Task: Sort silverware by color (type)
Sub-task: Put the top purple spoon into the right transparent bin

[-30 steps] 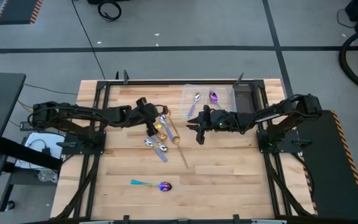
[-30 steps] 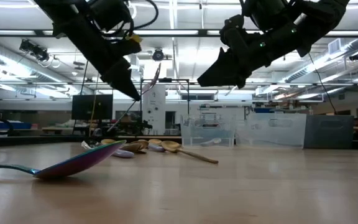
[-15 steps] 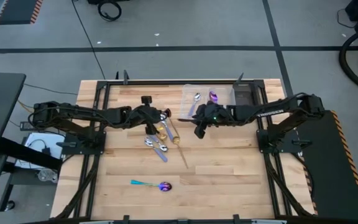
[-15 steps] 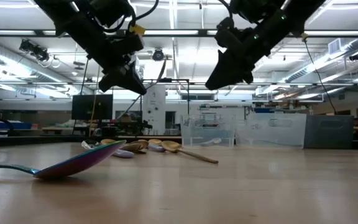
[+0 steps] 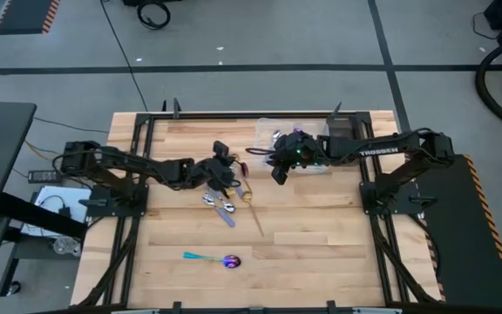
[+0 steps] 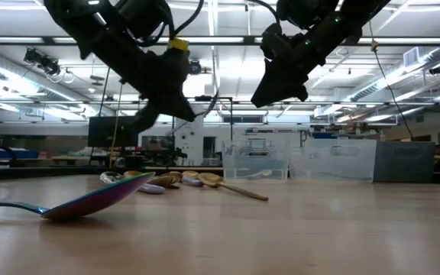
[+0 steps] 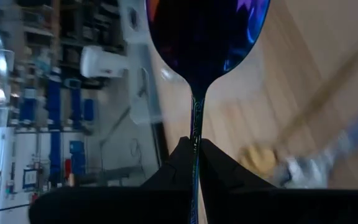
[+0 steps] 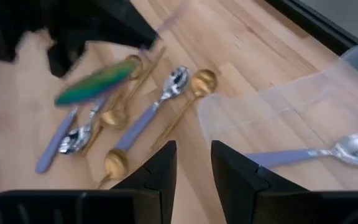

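Note:
My left gripper (image 5: 227, 168) hangs over the far end of the silverware pile (image 5: 225, 199), shut on an iridescent purple-blue spoon (image 7: 207, 31). The right wrist view shows that spoon greenish (image 8: 98, 81). The pile holds gold spoons and silver ones with lavender handles, lying flat on the wood. Another iridescent spoon with a teal handle (image 5: 220, 259) lies alone near the table's front. My right gripper (image 8: 194, 165) is open with nothing in it, raised beside the clear tray (image 8: 303, 118), which holds a silver spoon (image 8: 319, 152). My left gripper pinches the iridescent spoon's thin handle (image 7: 196, 134) between its two fingertips. The fingers come from the table's left, slanting down, and lie along the handle. The bowl sticks out beyond the fingertips. The spoon is lifted clear of the table and the pile (image 6: 205, 107).
The clear tray (image 5: 264, 131) stands at the far right of the table beside a dark bin (image 5: 342, 135). Bare wood lies between the pile and the lone spoon (image 6: 90, 200) at the front, and to the right.
My left gripper has rolled about its own axis and shifted toward the table's right, turning the held spoon with it. My right gripper has risen and drawn toward the far edge, nearer the tray, its fingers as far apart as before.

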